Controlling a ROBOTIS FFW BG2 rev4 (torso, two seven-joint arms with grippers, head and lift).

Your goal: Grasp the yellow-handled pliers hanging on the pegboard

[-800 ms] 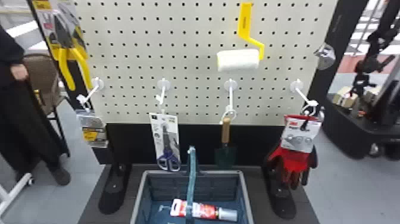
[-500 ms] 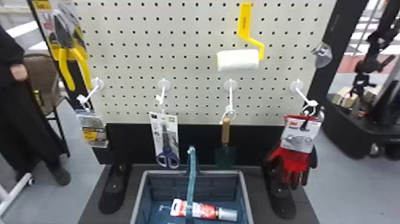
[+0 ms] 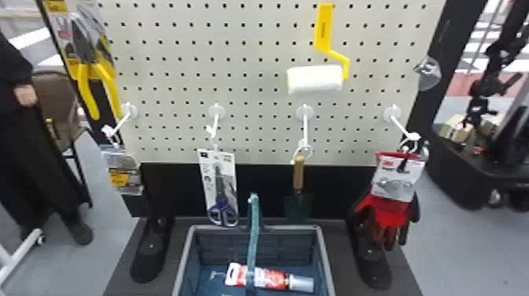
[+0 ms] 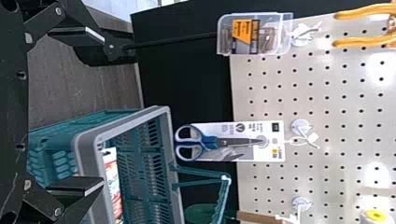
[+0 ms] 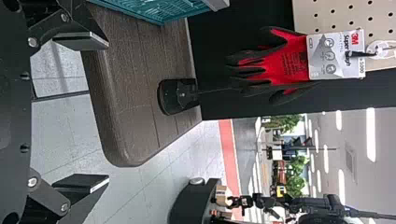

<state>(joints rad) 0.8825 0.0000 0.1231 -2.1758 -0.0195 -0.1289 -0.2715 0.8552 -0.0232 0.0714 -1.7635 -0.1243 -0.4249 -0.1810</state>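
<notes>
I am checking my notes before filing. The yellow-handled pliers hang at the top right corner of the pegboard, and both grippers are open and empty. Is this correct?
Not quite. The yellow-handled pliers hang at the top left corner of the pegboard, not the right; the head view shows this. The left gripper and the right gripper are open and empty, as stated.

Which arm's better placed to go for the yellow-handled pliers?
Left, likely. The pliers hang at the upper left of the pegboard, the side the open left claw faces. The right claw faces the red gloves, far right.
</notes>
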